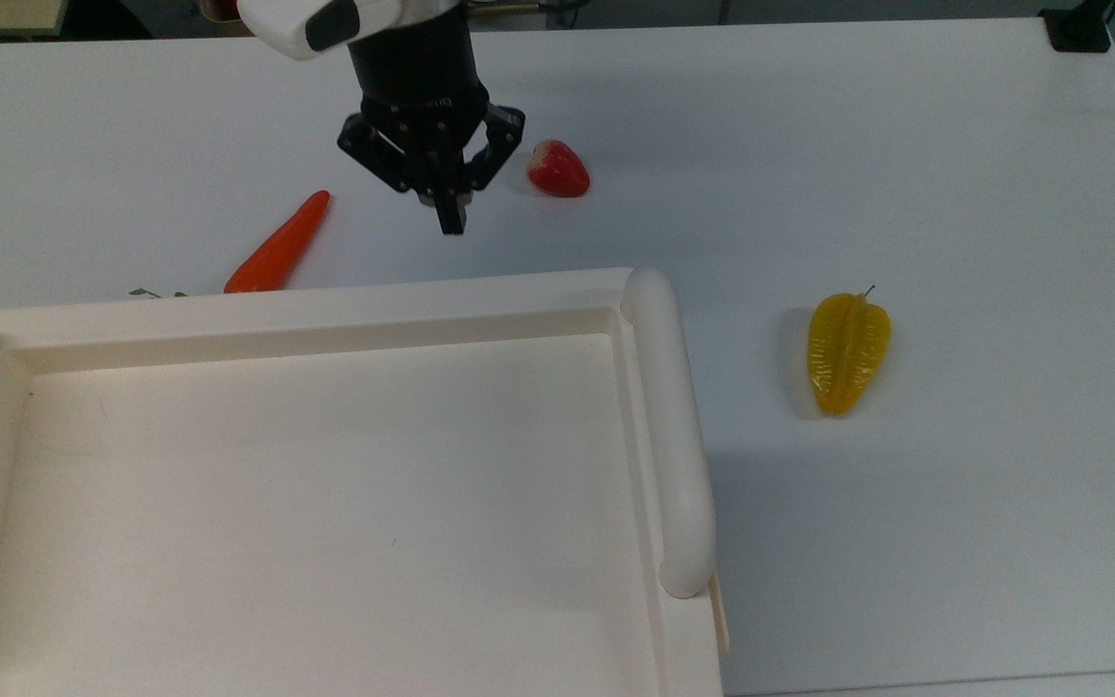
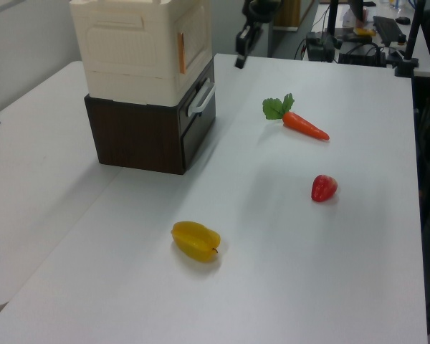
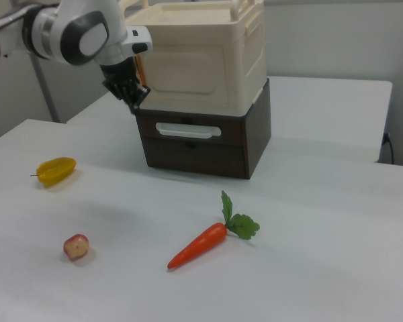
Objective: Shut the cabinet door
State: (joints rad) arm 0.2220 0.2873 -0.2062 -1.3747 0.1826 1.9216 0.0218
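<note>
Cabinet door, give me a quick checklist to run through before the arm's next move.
1. Cabinet door flat against the cabinet front, no gap in the right view: ok.
2. Door latched: cannot tell.
3. Gripper apart from the cabinet, above the table: ok.
4. Fingers shut, nothing between them: ok.
5. Carrot, strawberry and yellow fruit lying on the table away from the door: ok.
</note>
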